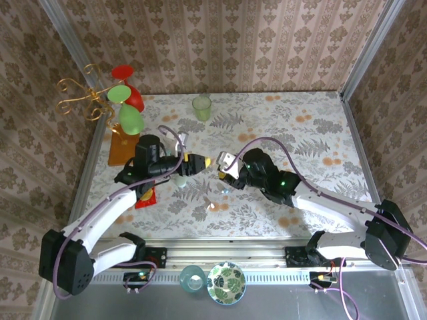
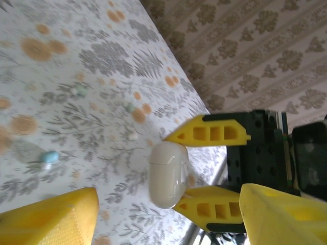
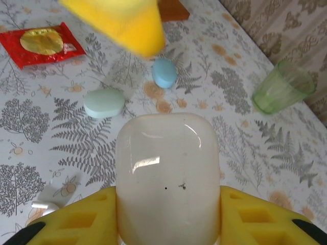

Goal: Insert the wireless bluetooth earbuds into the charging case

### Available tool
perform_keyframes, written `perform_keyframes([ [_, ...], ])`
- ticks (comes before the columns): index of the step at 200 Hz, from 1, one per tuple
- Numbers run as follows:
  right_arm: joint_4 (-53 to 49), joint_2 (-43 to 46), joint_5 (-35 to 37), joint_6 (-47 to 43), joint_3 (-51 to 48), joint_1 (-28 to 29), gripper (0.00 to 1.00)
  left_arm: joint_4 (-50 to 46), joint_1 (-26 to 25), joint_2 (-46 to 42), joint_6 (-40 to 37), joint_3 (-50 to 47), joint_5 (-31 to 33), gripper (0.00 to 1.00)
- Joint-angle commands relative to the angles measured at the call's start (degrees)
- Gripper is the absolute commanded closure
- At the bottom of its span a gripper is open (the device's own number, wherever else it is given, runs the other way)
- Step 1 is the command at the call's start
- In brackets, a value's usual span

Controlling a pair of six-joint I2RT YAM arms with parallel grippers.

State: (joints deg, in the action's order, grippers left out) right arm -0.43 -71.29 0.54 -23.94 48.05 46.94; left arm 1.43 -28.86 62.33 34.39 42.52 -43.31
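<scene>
Over the table's (image 1: 313, 140) middle, right end effector (image 3: 168, 222) is clamped on the white case (image 3: 167, 168), lid apparently closed — left end effector (image 2: 168, 214) faces it, spread, holding nothing. Earbuds (image 2: 49, 156) lie loose on the table near its middle. Step looks like opening the case; next needs a careful pinch on the lid — without twisting the case loose.

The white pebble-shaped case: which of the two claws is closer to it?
Right. The right gripper holds the white case clamped between its yellow fingers. The left gripper faces it from close by, jaws open, apparently not touching it.
</scene>
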Motion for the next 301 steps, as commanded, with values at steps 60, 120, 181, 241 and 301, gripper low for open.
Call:
perform_keyframes([
  [60,2.31,0.21,-2.73,-2.32,3.65,0.77,0.64,8.14,-2.68,3.46,5.12,-0.25,-5.49,0.48],
  [120,6.1,-0.65,-2.73,-1.43,3.68,0.76,0.65,9.44,-2.87,4.34,4.94,0.08,-6.9,0.59],
  [181,8.47,-1.51,-2.0,0.18,3.45,0.74,0.69,9.03,-2.78,4.74,3.24,0.71,-8.48,0.66],
  [241,7.04,0.52,-4.91,0.68,1.89,0.39,0.39,10.91,-1.6,2.4,-6.18,-0.76,-7.56,0.96],
  [301,8.03,5.79,-27.92,13.82,-1.26,-7.79,0.17,39.33,-1.26,-2.28,-29.04,-13.41,-4.17,0.95],
])
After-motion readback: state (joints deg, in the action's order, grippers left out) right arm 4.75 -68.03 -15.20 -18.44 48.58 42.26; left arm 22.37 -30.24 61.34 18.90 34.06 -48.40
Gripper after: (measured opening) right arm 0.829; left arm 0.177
